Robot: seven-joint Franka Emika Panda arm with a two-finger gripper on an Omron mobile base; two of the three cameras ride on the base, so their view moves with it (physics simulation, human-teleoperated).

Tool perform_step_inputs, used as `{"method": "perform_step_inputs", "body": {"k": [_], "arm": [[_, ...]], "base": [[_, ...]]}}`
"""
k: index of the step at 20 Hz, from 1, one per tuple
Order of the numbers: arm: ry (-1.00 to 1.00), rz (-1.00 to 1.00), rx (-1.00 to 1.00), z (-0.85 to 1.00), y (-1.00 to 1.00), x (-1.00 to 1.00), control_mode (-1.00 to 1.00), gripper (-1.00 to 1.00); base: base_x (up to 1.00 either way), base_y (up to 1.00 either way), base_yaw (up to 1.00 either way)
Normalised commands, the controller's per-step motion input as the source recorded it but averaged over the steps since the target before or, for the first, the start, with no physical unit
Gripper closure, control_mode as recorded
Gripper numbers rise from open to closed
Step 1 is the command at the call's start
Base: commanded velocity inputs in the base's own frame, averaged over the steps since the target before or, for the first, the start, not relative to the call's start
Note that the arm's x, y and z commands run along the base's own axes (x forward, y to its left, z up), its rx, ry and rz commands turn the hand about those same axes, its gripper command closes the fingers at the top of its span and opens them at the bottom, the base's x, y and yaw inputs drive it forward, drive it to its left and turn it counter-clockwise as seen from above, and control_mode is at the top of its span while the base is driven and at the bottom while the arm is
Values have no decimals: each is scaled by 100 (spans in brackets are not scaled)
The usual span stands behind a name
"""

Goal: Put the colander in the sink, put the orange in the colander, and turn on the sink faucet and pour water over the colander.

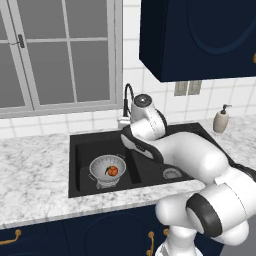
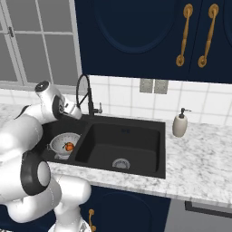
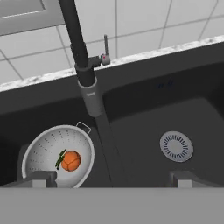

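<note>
The silvery perforated colander point(image 3: 59, 156) sits in the left basin of the black sink point(image 3: 144, 109), and the orange point(image 3: 71, 160) lies inside it, leaves to one side. From the base the colander point(image 1: 107, 169) point(image 2: 65, 143) and orange point(image 1: 112, 171) point(image 2: 69, 146) appear in the same basin. The black gooseneck sink faucet point(image 3: 78, 48) point(image 1: 127, 97) point(image 2: 83, 93) rises behind the divider, its small lever point(image 3: 105, 47) upright on the side. My gripper point(image 3: 113, 179) hangs open above the sink's front part, facing the faucet, with nothing between its fingertips point(image 3: 40, 178).
A beige soap dispenser point(image 1: 220, 120) point(image 2: 180, 124) stands on the marble counter right of the sink. The right basin holds a round metal drain point(image 3: 176, 145). A window point(image 1: 50, 55) is behind the sink and dark blue cabinets point(image 1: 200, 35) hang above the right.
</note>
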Motion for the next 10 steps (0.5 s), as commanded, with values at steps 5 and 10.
{"method": "perform_step_inputs", "body": {"k": [5,10], "arm": [[0,5,0,16,-4,30,-100,-100],[0,6,-2,1,-8,32,-100,-100]], "base": [[0,0,0],[0,0,0]]}}
